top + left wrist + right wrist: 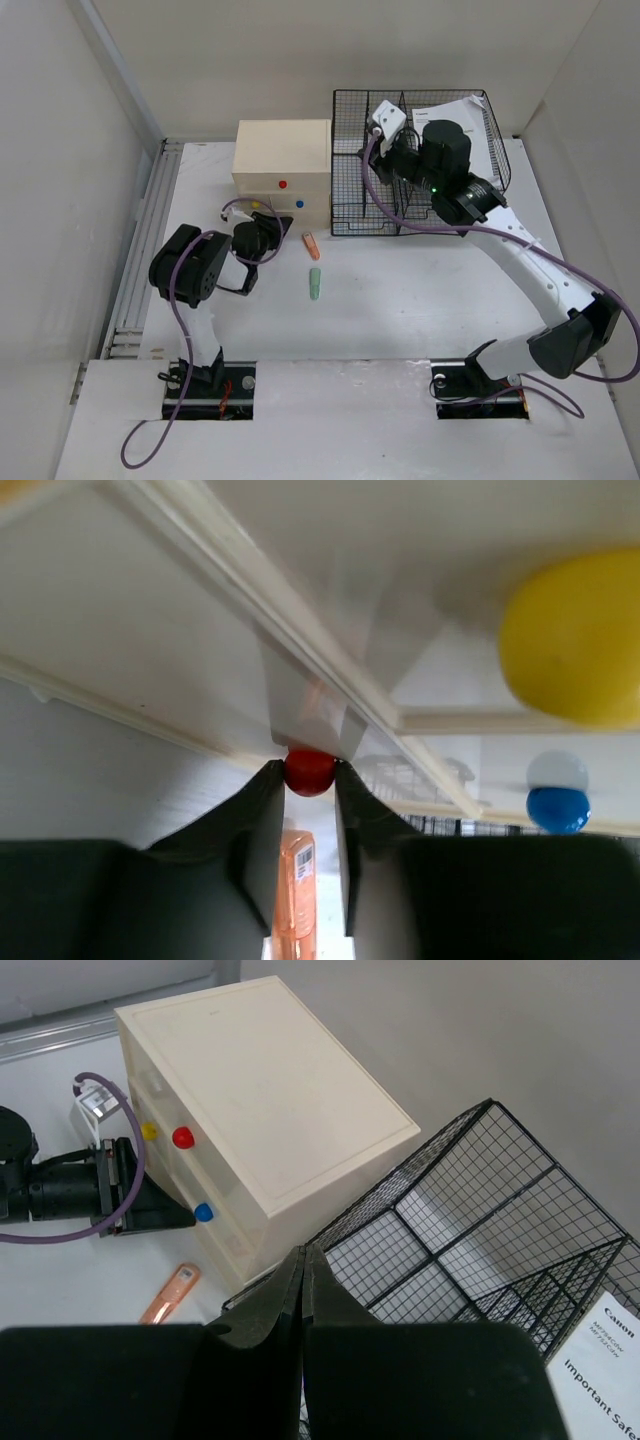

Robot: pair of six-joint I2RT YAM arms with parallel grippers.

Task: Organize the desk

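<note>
Smooth, matt white desk (pixel 400 300), with a ribbed bare-metal rail (pixel 140 260) along the left edge. Cream box (pixel 282 150) toward the far edge, painted wood by the look, smooth and satin. Glossy plastic on the red knob (pixel 310 770), yellow knob (pixel 575 650) and blue knob (pixel 557 808). Thin black coated wire mesh for the rack (pixel 350 200). Matt white printed paper (pixel 612 1355) inside. Shiny translucent orange plastic stick (pixel 295 890). Dull pale green piece (pixel 315 284), material unclear.
</note>
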